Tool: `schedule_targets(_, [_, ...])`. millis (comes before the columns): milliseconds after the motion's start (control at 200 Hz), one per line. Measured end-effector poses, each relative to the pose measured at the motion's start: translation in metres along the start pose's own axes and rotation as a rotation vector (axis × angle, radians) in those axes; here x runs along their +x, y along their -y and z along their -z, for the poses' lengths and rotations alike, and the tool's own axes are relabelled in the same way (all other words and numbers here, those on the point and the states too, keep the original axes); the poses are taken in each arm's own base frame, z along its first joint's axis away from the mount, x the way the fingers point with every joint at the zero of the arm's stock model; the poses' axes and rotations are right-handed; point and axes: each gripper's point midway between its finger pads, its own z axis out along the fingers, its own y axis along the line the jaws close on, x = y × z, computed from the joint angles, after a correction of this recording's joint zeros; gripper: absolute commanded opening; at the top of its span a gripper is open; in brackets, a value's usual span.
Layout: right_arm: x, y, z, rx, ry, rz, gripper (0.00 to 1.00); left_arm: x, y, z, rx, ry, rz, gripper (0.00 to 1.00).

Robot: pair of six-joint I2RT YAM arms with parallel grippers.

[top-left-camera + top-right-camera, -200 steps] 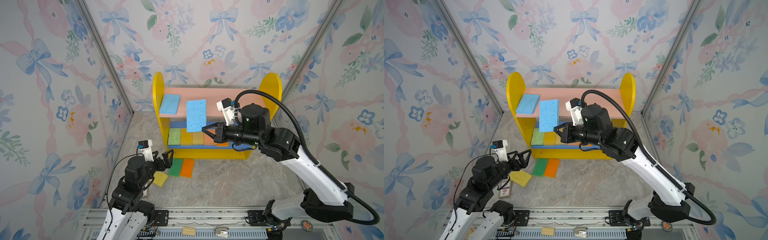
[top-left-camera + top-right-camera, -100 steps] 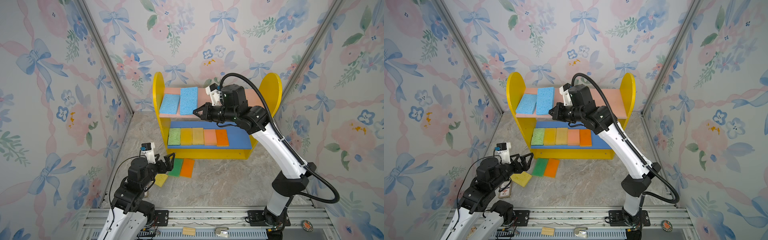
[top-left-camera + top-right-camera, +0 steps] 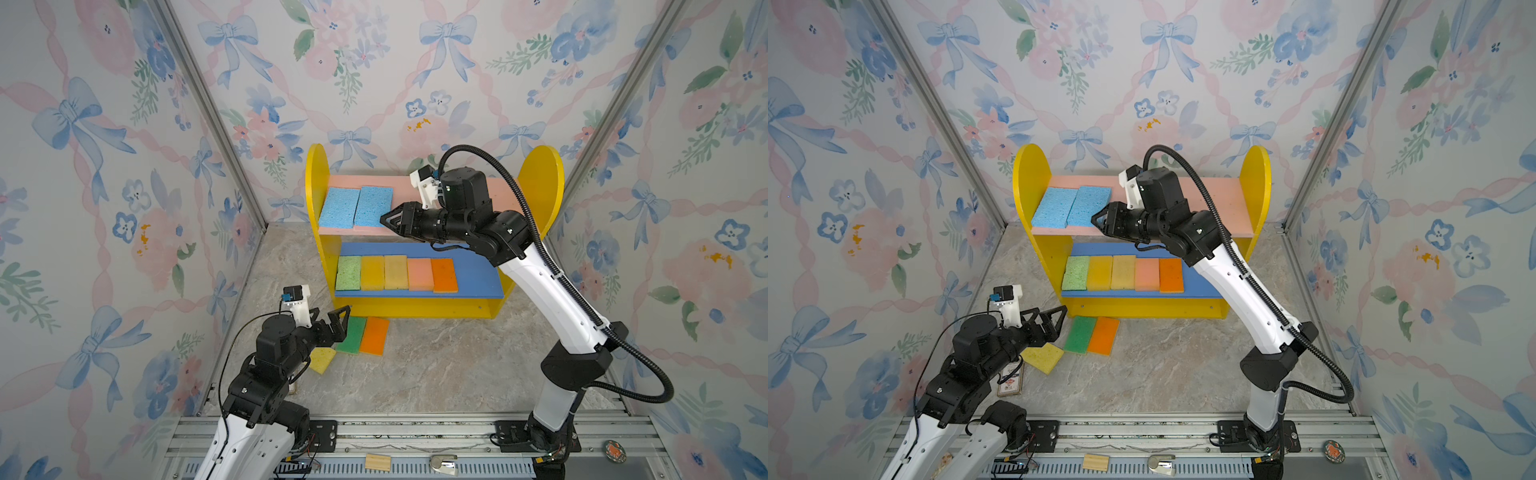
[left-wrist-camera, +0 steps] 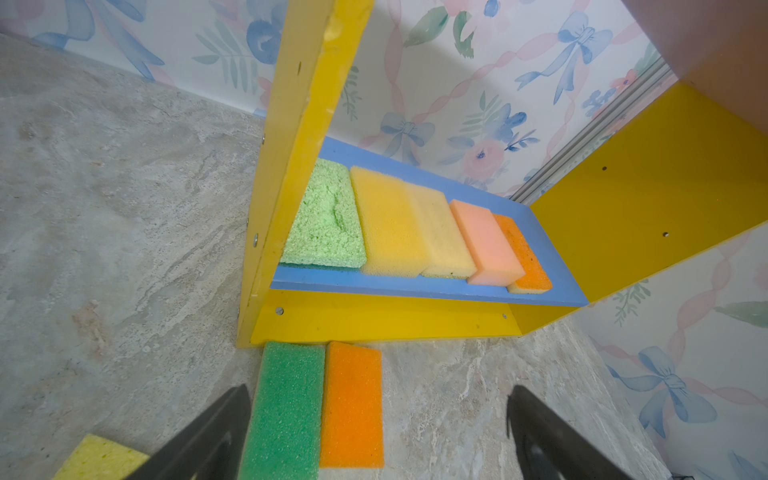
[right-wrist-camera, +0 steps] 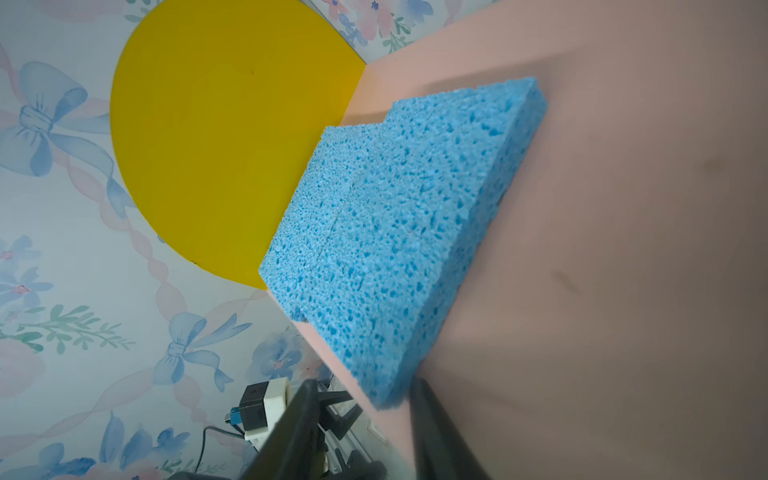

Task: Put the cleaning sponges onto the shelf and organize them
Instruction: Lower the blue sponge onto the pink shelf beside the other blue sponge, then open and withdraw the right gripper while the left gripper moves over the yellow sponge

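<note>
The shelf [image 3: 540, 183] holds two blue cleaning sponges side by side on its pink upper board [image 3: 503, 195]: one at the left [image 3: 338, 207], one beside it [image 3: 374, 205]. My right gripper [image 3: 384, 218] is open at the front corner of that second sponge [image 5: 415, 232], which lies flat on the board. The blue lower board [image 3: 478, 274] carries a row of green, yellow, peach and orange sponges. On the floor lie a green sponge [image 3: 355, 336], an orange one [image 3: 374, 336] and a yellow one [image 3: 323, 359]. My left gripper [image 3: 332, 320] hangs open over the green one [image 4: 286, 407].
A small printed card [image 3: 1010, 380] lies on the floor by the left arm. A wooden block [image 3: 377, 462] and a metal clip [image 3: 444, 463] sit on the front rail. Wallpapered walls close in on three sides.
My right gripper carried the blue sponge from in front of the shelf up onto the pink board beside the other blue one, then opened off it. The left arm barely moved.
</note>
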Motion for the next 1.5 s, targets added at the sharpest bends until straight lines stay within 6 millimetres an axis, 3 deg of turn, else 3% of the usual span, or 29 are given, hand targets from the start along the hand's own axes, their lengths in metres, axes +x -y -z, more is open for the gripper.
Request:
schedule_targets(140, [0.0, 0.0, 0.008, 0.009, 0.012, 0.006, 0.57, 0.0, 0.0, 0.0, 0.0, 0.0, 0.0, 0.98])
schedule_targets(630, [0.012, -0.001, 0.032, -0.001, 0.027, 0.019, 0.65, 0.0, 0.0, 0.0, 0.0, -0.001, 0.0, 0.98])
schedule_targets(910, [0.045, 0.008, 0.055, -0.007, 0.001, 0.045, 0.76, 0.001, 0.0, -0.001, -0.002, -0.005, 0.0, 0.98])
schedule_targets(1020, [0.067, 0.023, 0.07, 0.01, -0.012, 0.046, 0.81, 0.004, -0.002, -0.005, -0.011, -0.022, 0.002, 0.98])
schedule_targets(1175, [0.108, 0.063, 0.091, 0.077, -0.027, 0.03, 0.88, 0.012, -0.009, -0.016, -0.045, -0.07, 0.004, 0.98])
schedule_targets(1375, [0.161, 0.115, 0.107, 0.164, -0.074, 0.006, 0.93, 0.04, -0.044, -0.034, -0.238, -0.187, 0.139, 0.98])
schedule_targets(1500, [0.188, 0.142, 0.107, 0.21, -0.119, -0.004, 0.97, 0.062, -0.065, -0.033, -0.335, -0.207, 0.294, 0.98])
